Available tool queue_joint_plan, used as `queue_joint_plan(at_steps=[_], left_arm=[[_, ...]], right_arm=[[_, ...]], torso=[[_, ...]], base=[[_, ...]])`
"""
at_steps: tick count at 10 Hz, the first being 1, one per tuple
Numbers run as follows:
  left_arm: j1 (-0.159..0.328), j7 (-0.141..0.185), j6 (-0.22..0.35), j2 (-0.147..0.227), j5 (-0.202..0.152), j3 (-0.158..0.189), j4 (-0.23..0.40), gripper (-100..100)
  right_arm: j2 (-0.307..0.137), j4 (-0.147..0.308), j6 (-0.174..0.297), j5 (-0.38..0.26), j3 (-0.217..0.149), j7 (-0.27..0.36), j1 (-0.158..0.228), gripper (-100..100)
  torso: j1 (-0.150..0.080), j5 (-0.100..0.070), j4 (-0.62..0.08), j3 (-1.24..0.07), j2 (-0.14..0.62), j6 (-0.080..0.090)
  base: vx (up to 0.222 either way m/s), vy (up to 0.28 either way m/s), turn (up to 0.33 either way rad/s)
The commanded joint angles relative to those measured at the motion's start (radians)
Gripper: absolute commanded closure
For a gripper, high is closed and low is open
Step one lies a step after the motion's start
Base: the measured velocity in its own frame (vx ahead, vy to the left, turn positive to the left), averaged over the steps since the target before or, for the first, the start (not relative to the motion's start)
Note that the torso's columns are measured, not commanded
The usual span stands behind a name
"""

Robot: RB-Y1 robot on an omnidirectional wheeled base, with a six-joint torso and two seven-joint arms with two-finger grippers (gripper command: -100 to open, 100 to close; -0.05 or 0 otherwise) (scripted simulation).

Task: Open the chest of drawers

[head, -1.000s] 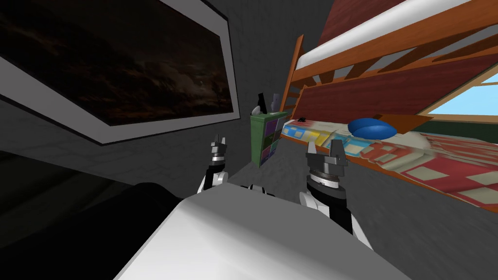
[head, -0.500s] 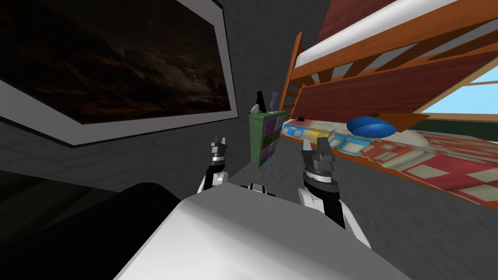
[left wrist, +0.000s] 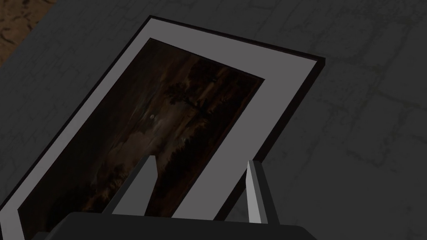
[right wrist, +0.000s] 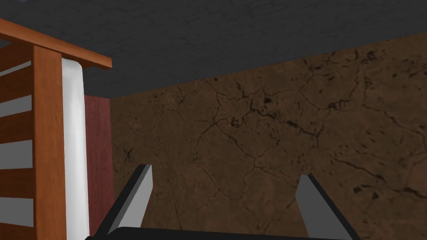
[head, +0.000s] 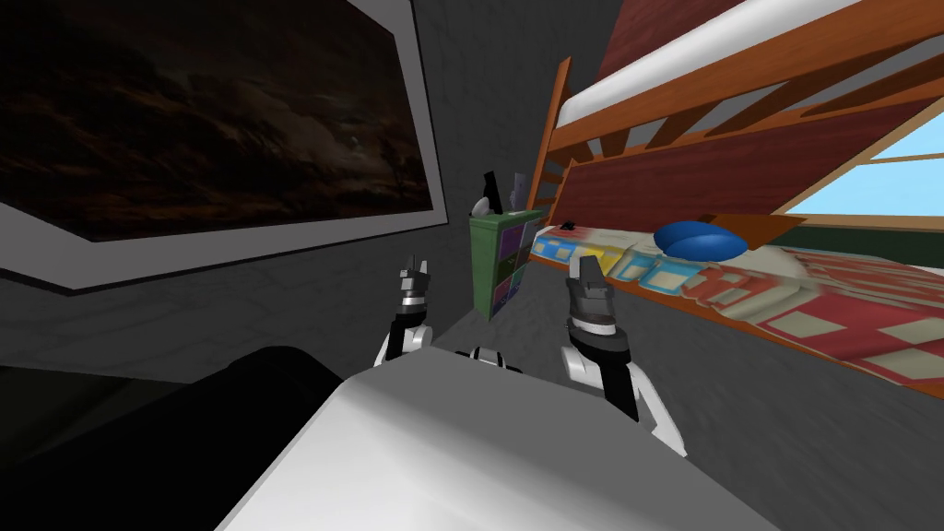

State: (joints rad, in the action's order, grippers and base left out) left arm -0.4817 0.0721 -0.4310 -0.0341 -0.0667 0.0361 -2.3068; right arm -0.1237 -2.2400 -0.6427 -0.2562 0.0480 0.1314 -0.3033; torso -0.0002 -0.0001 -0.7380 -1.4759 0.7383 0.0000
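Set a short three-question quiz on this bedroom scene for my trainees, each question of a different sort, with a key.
1. True or false: the right gripper is shut on the green chest of drawers with purple drawer fronts.
2. What lies on the patchwork cover of the orange-brown wooden bunk bed? A) a blue rounded cushion B) a red book C) a white mug
3. Fill in: the left gripper has its fingers ___.

Key: 1 false, it is open and short of the chest. 2 A. 3 open.
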Motion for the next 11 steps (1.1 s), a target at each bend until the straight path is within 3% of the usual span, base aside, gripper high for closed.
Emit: queue_joint_plan(at_steps=[1,4,5,6,7,8,9,10,11], left_arm=[[0.0,0.0,0.0,0.0,0.0,0.0,0.0,0],[0.0,0.0,0.0,0.0,0.0,0.0,0.0,0],[0.0,0.0,0.0,0.0,0.0,0.0,0.0,0],[0.0,0.0,0.0,0.0,0.0,0.0,0.0,0],[0.0,0.0,0.0,0.0,0.0,0.0,0.0,0],[0.0,0.0,0.0,0.0,0.0,0.0,0.0,0],[0.0,0.0,0.0,0.0,0.0,0.0,0.0,0],[0.0,0.0,0.0,0.0,0.0,0.0,0.0,0],[0.0,0.0,0.0,0.0,0.0,0.0,0.0,0]], right_arm=[[-0.004,0.014,-0.014,-0.035,0.004,0.062,0.034,-100],[-0.009,0.041,-0.037,-0.099,0.011,0.148,0.098,-100],[-0.009,0.041,-0.037,-0.099,0.011,0.161,0.098,-100],[-0.012,0.055,-0.049,-0.133,0.014,0.198,0.131,-100],[-0.012,0.055,-0.049,-0.133,0.014,0.212,0.131,-100],[-0.015,0.07,-0.061,-0.168,0.017,0.248,0.165,-100],[-0.015,0.07,-0.061,-0.168,0.017,0.265,0.165,-100],[-0.019,0.085,-0.073,-0.204,0.021,0.299,0.2,-100],[-0.019,0.085,-0.073,-0.204,0.021,0.318,0.2,-100]], torso=[[0.001,0.0,0.0,0.0,0.0,0.0],[0.0,0.0,0.0,0.0,0.0,0.0],[0.0,0.0,0.0,0.0,-0.001,0.0],[0.0,0.0,0.0,0.0,0.0,0.0],[0.0,0.0,0.0,0.0,-0.001,0.0],[0.0,0.0,0.0,0.0,0.0,0.0],[0.001,0.0,0.0,0.0,-0.001,0.0],[0.0,0.0,0.0,0.0,0.0,0.0],[0.0,0.0,0.0,0.0,-0.001,0.0]], base=[[0.037,0.008,-0.017],[0.05,0.012,-0.036],[0.043,0.008,-0.024],[0.053,0.009,-0.045],[0.05,0.008,-0.027],[0.058,0.014,-0.056],[0.05,0.011,-0.023],[0.063,0.015,-0.056],[0.052,0.012,-0.027]])
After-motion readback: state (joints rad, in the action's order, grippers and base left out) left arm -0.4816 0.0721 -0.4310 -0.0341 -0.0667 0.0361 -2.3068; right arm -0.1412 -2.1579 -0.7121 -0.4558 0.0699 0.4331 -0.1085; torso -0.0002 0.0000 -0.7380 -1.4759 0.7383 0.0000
